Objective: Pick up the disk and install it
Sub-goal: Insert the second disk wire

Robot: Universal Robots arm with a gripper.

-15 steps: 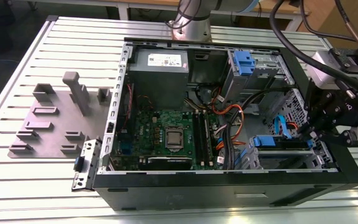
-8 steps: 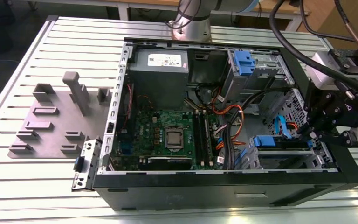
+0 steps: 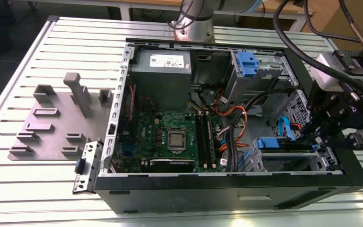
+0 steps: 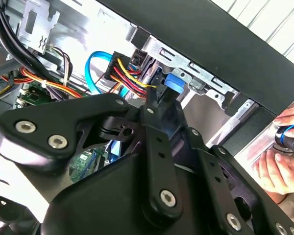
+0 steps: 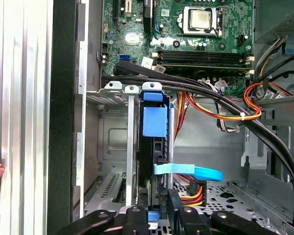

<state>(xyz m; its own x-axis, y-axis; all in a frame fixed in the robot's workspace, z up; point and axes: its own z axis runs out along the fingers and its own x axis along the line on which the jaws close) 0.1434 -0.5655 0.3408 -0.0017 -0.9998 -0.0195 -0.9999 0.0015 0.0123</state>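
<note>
The disk (image 3: 275,143) sits on edge in the lower drive cage at the near right corner of the open computer case, and its blue rail tab shows. In the first wrist view the disk (image 5: 154,122) stands between the cage's metal slots, with a blue cable lying across it. My gripper (image 3: 320,142) reaches in over the case's right wall in the exterior view. Its black fingers flank the disk's end, and the gripper (image 5: 156,215) is still part open. In the second wrist view the gripper (image 4: 154,100) is right beside the blue rail (image 4: 172,83).
A grey power-supply box (image 3: 162,71) and an upper drive cage with a blue latch (image 3: 247,64) fill the case's far side. The motherboard (image 3: 168,137) lies in the middle. Cable bundles (image 5: 225,105) run close to the disk. A person's hand (image 4: 281,166) rests outside the case wall. A grey fixture plate (image 3: 55,127) lies at the exterior view's left.
</note>
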